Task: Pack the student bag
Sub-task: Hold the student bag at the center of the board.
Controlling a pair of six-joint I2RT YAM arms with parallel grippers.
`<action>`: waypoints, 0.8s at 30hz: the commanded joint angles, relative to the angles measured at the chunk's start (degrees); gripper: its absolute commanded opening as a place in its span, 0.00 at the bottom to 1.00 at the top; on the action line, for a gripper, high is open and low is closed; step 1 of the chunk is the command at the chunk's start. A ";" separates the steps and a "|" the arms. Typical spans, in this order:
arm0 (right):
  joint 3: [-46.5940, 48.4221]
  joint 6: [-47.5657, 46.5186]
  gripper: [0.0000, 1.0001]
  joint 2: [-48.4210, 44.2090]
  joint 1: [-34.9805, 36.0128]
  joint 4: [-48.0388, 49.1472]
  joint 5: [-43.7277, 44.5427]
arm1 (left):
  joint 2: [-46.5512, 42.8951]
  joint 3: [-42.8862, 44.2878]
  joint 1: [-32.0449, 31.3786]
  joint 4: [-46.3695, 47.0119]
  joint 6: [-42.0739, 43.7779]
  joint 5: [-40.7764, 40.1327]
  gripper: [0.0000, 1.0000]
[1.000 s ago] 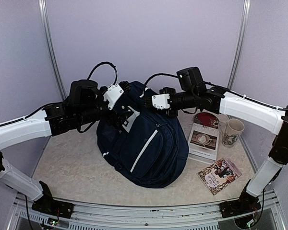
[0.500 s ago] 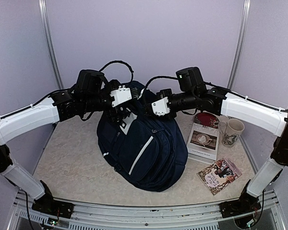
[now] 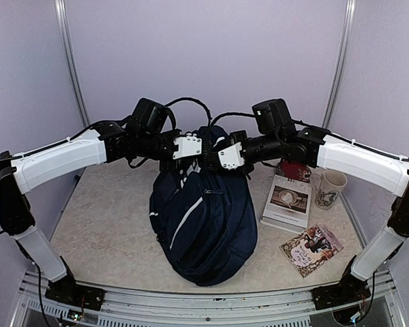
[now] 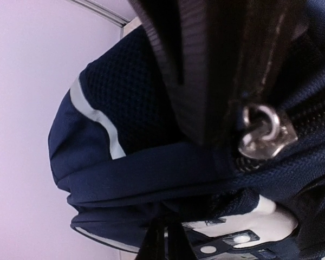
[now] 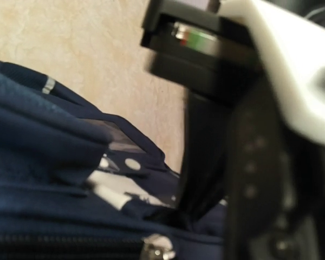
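Student bag (image 3: 204,225) sits on the table (image 3: 88,231), base at 6 o'clock, long axis running up to 12. There the left hand (image 3: 201,152) from 9 and the right hand (image 3: 215,157) from 3 meet on its top, equally near. Both are buried in black straps (image 4: 206,65), the left pinching; whether the right is pinching or spread, I cannot tell.

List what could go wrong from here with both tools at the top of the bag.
1. The left tool and right tool sit close together at the top of the student bag; a small move could knock them together.
2. The bag stands tall on its base; if the hold up top slips, it may topple toward the book and mug beside it.
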 commanded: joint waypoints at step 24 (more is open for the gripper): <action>-3.16 4.17 0.00 -6.23 0.67 13.87 -4.53 | 11.39 13.36 17.75 15.24 -59.06 30.85 0.99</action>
